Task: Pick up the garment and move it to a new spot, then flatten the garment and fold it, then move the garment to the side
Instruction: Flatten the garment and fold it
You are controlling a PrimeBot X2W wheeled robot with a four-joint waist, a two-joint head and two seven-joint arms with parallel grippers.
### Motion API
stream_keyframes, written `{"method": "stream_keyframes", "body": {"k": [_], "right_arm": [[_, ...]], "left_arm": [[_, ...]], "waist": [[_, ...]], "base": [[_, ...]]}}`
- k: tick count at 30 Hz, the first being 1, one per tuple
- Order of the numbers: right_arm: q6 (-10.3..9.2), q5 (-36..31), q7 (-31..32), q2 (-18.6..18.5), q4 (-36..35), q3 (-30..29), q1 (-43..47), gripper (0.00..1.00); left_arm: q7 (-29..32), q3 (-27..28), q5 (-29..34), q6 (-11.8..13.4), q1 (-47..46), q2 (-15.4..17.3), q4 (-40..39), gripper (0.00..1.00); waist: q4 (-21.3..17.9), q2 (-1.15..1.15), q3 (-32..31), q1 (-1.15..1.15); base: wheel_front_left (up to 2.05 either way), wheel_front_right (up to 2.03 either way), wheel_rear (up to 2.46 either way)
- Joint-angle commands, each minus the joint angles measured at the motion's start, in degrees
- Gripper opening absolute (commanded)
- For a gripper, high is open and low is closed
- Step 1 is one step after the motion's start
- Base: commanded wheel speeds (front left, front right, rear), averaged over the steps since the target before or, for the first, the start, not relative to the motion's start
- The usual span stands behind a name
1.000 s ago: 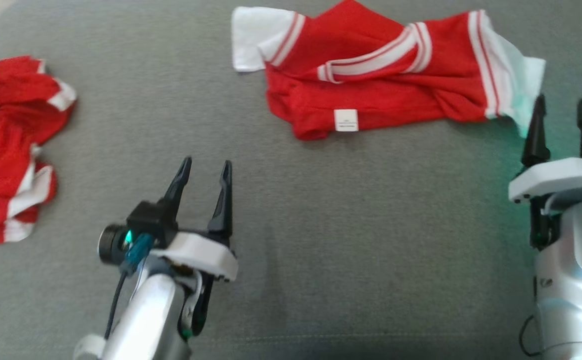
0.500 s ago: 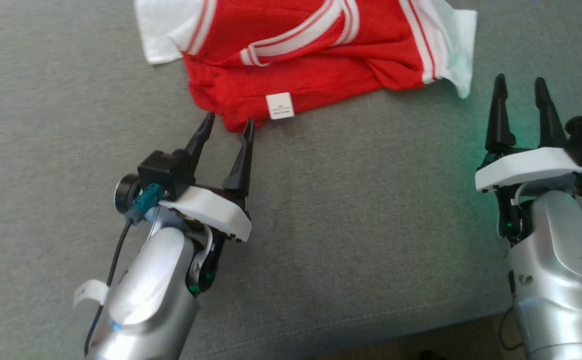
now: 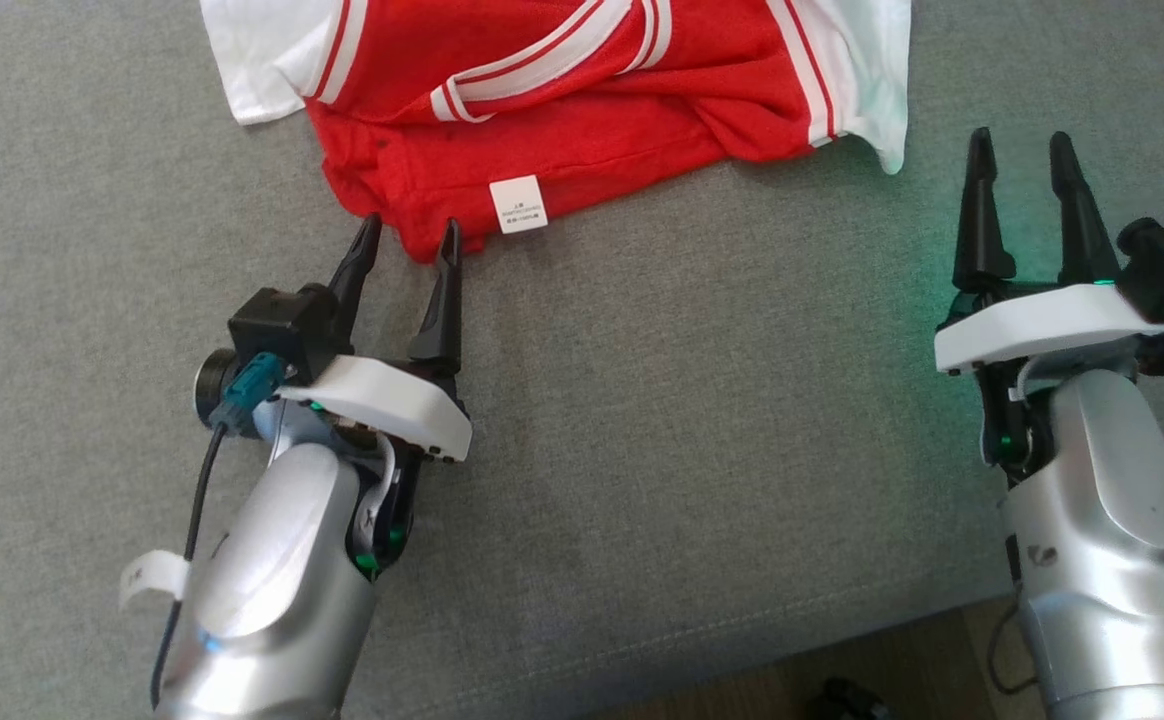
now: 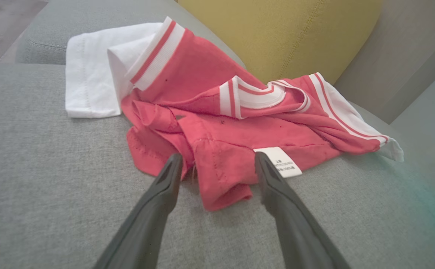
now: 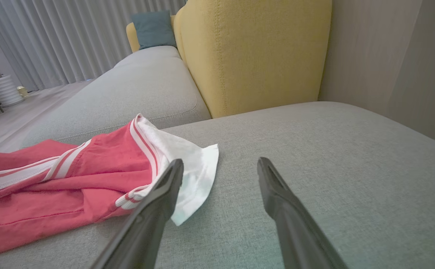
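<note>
Closing in, the left gripper (image 3: 412,228) had reached the near hem of the garment (image 3: 582,110), jaws wide apart and empty; the right gripper (image 3: 1020,148) was also open and empty, but over bare cushion, pickup not yet begun.

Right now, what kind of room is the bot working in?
Probably a home living room: it works over a grey sofa seat, with a yellow upholstered backrest and long curtains beyond.

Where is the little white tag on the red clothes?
In the head view, the white label sits at the near edge of the garment, just to the right of the left gripper, above the grey cushion.
</note>
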Motion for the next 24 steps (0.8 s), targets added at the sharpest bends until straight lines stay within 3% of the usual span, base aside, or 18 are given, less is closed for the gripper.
{"method": "stream_keyframes", "body": {"k": [1, 13, 14, 15, 16, 24], "right_arm": [[-0.05, 0.4, -0.4, 0.1, -1.9, 1.6, -0.2, 1.00], [-0.05, 1.9, -0.4, 0.1, -1.9, 2.5, -0.6, 1.00], [-0.05, 1.9, -0.4, 0.1, -1.9, 2.5, -0.6, 1.00], [-0.05, 2.0, -0.4, 0.1, -1.9, 2.5, -0.6, 1.00], [-0.05, 2.1, -0.4, 0.1, -1.8, 2.4, -0.5, 1.00], [-0.05, 1.2, -0.4, 0.1, -1.0, 1.3, 0.8, 1.00]], "left_arm": [[-0.3, 1.8, 0.2, -0.2, -1.8, 0.4, -1.6, 1.00], [-0.3, 1.7, 0.8, 0.5, -5.0, 0.4, 1.6, 1.00], [-0.3, 1.9, 0.9, 0.5, -5.1, 0.4, 1.7, 0.79], [-0.3, 2.0, 0.9, 0.5, -5.2, 0.4, 1.8, 0.30], [-0.3, 2.2, 1.0, 0.4, -5.2, 0.4, 1.8, 0.00], [-0.3, 2.8, 2.1, -0.3, -3.0, 0.4, -0.3, 0.00]], "waist": [[0.0, 0.00, 0.1, 0.00], [-0.8, 0.00, 1.2, 0.00], [-0.9, 0.00, 1.3, 0.00], [-0.9, 0.00, 1.3, 0.00], [-0.9, 0.00, 1.3, 0.00], [1.0, 0.00, -1.8, 0.00]], "base": [[0.00, 0.00, 0.00], [0.00, 0.00, 0.00], [0.00, 0.00, 0.00], [0.00, 0.00, 0.00], [0.00, 0.00, 0.00], [0.00, 0.00, 0.00]]}}
